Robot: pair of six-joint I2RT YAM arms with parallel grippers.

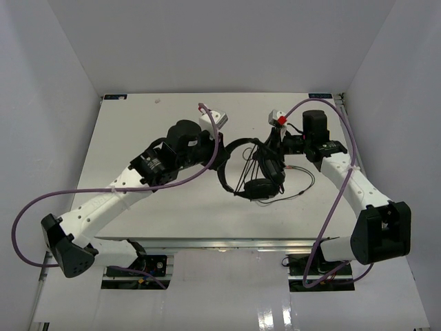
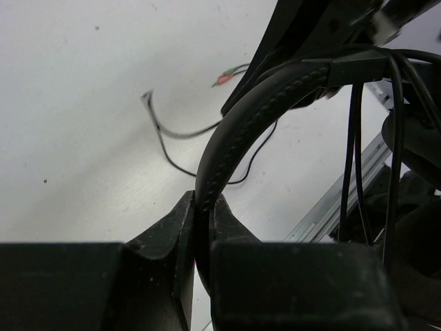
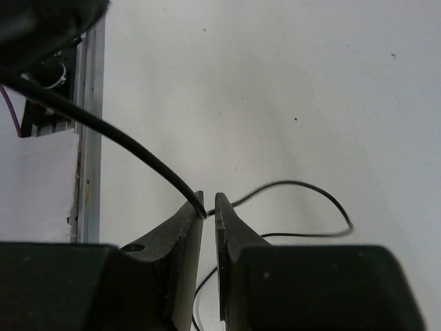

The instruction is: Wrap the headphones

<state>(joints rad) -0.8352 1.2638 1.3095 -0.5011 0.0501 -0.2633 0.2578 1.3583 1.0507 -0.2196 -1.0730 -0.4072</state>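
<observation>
The headphones [image 1: 262,187] are at the middle of the white table [image 1: 138,131], between the 2 arms. The left gripper [image 2: 203,208] is clamped on the padded headband [image 2: 238,127], which rises from its fingers and curves away to the right. From above, the arch bulges toward the far left and opens toward the near right, with 1 round earcup [image 1: 262,189] at its near end (whether it rests on the table is unclear). The right gripper [image 3: 209,205] is pinched together on the thin black cable [image 3: 296,185]. The slack loops over the table on the right and ends in 2 small plugs [image 2: 224,78], 1 red and 1 green. Plain white walls [image 1: 55,62] surround the table on 3 sides, and a metal rail [image 1: 227,243] runs along its near edge.
</observation>
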